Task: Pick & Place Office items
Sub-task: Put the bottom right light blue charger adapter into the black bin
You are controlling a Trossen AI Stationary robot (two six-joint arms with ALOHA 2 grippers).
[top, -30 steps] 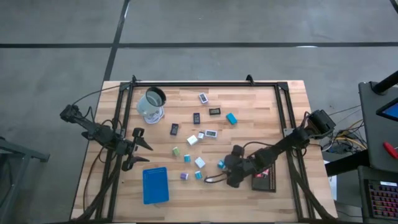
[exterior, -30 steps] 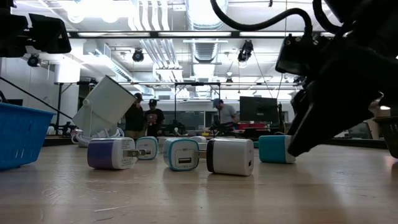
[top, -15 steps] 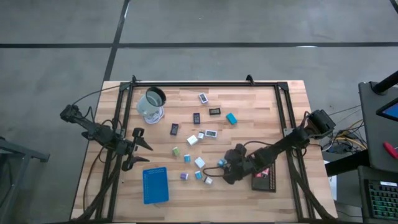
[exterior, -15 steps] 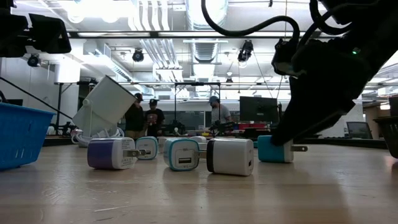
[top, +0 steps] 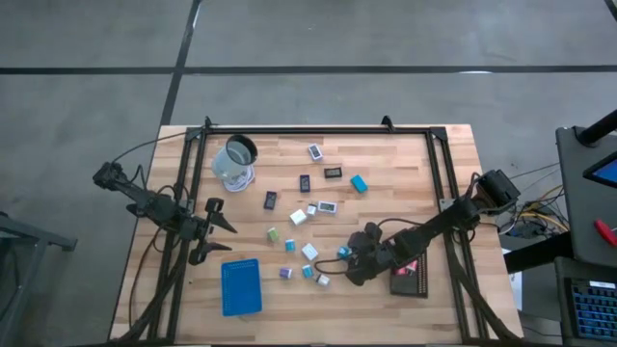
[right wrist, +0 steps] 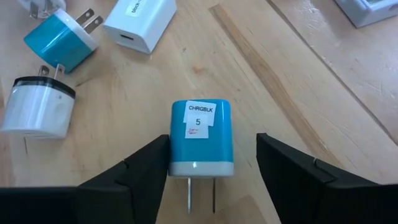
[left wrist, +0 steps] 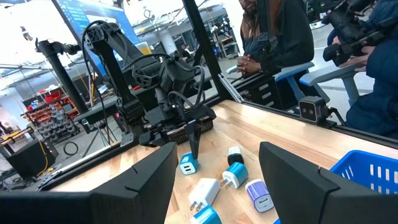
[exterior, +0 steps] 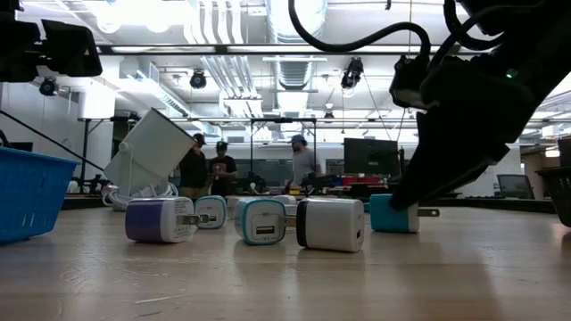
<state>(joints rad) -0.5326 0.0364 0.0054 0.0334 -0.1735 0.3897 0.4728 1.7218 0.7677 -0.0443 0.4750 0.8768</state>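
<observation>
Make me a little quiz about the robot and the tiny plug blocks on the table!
1. True or false: the right gripper has its fingers on either side of a teal charger block.
2. What colour is the tray nearest the left gripper? A) blue B) red C) yellow
3. Fill in: the label on the teal charger block shows the number ___.

Key: 1 true; 2 A; 3 five.

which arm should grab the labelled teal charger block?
Right. The right gripper already straddles the labelled teal charger block, fingers open on both sides. The left gripper waits at the table's left edge.
</observation>
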